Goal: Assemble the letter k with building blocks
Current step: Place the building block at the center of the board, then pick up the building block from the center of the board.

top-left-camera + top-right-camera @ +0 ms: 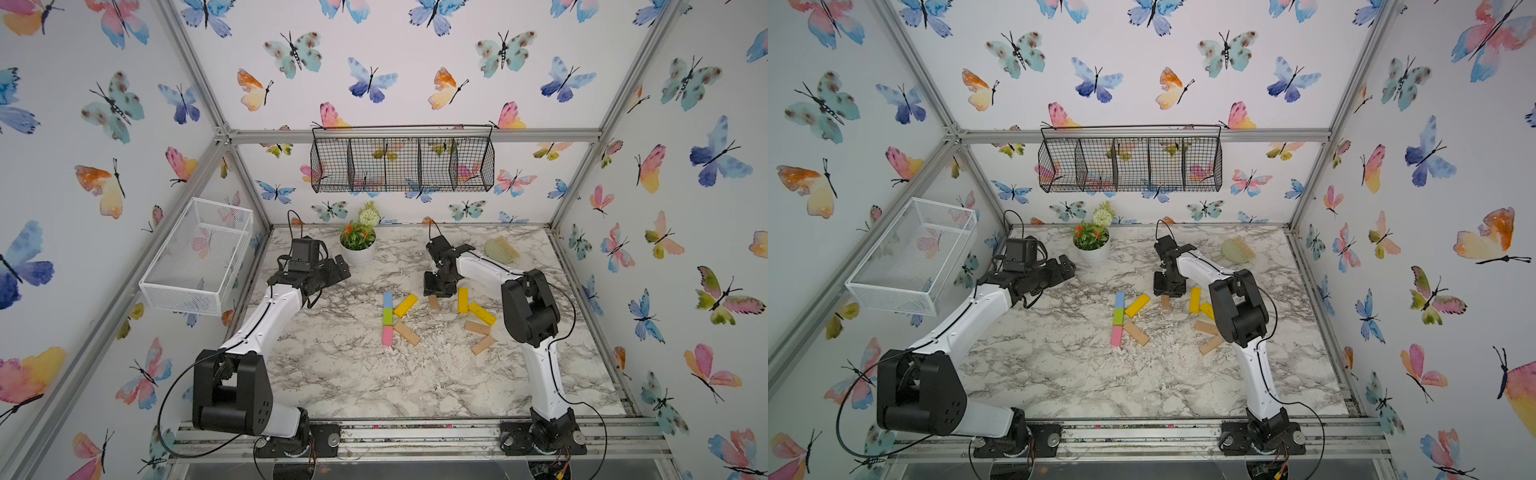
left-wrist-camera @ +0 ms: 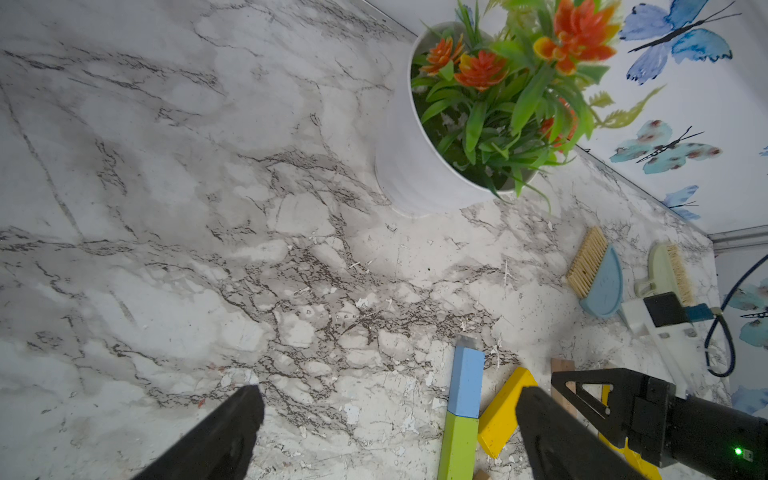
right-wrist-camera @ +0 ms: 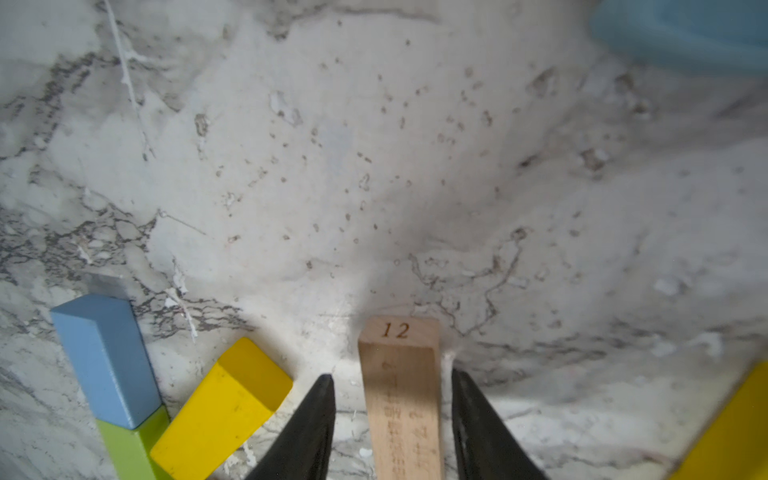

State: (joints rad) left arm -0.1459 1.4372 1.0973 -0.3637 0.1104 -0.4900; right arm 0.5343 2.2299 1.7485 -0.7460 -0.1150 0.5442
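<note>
In both top views a blue block (image 1: 387,300), a green block (image 1: 387,316) and a pink block (image 1: 387,336) lie end to end in a column. A yellow block (image 1: 406,305) and a tan block (image 1: 407,333) slant off its right side. My right gripper (image 3: 392,374) points down over another tan block (image 3: 401,386) marked 12, which lies flat on the table (image 1: 433,302). The jaws are open, with a gap on each side of the block. My left gripper (image 2: 388,392) hovers open and empty to the left, near the plant. Two yellow blocks (image 1: 462,300) (image 1: 482,313) and two tan blocks (image 1: 477,328) (image 1: 483,345) lie loose at the right.
A white plant pot (image 1: 358,249) stands at the back. A green dustpan with brush (image 1: 500,249) and a blue one (image 2: 602,282) lie at the back right. A white wire basket (image 1: 199,253) hangs on the left wall and a black one (image 1: 401,164) on the back wall. Crumbs litter the marble table (image 1: 353,374).
</note>
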